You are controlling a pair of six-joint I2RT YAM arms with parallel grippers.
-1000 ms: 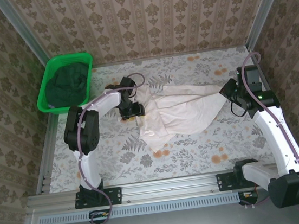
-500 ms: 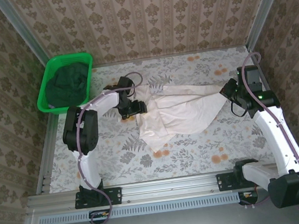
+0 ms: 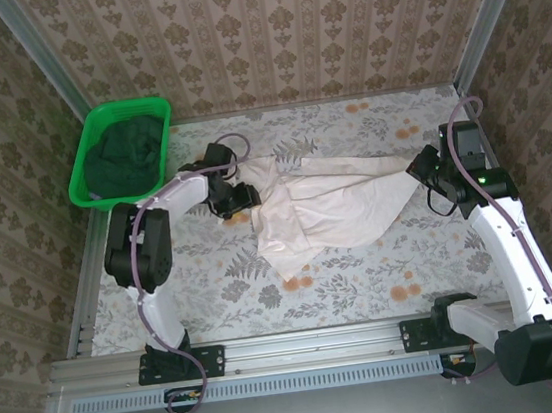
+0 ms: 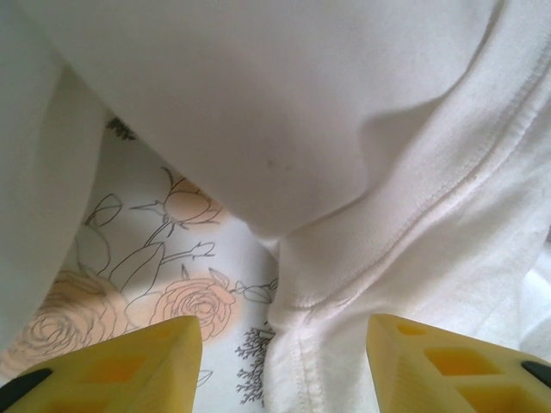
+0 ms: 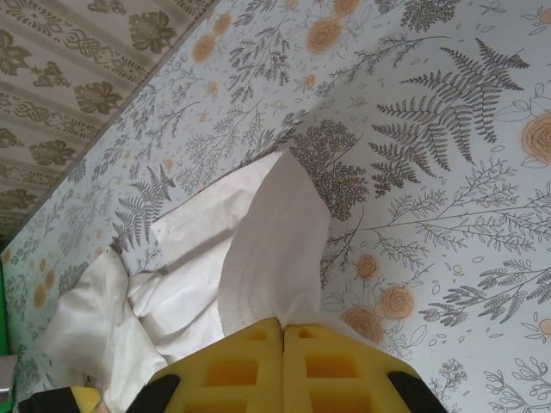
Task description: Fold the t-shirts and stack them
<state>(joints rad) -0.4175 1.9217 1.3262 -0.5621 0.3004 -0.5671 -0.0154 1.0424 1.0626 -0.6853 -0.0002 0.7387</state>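
The pale cream-pink t-shirt (image 3: 332,208) lies rumpled and stretched across the middle of the table. My right gripper (image 3: 421,171) is at its right end, and the right wrist view shows this gripper (image 5: 282,331) shut on a raised fold of the shirt (image 5: 271,241). My left gripper (image 3: 243,197) is at the shirt's left edge. In the left wrist view the left gripper (image 4: 284,374) is open, its yellow fingers (image 4: 120,361) wide apart, with a stitched hem of the shirt (image 4: 344,292) lying between them. The dark green t-shirt (image 3: 129,154) sits bunched in the basket.
A bright green plastic basket (image 3: 80,186) stands at the far left corner. The floral tabletop (image 3: 365,276) is bare in front of the shirt. Patterned walls and metal rails close in the back and both sides.
My left gripper has shifted a little toward the far left along the shirt's edge, and its elbow has swung left. Its jaws narrowed slightly. The right arm has held still.
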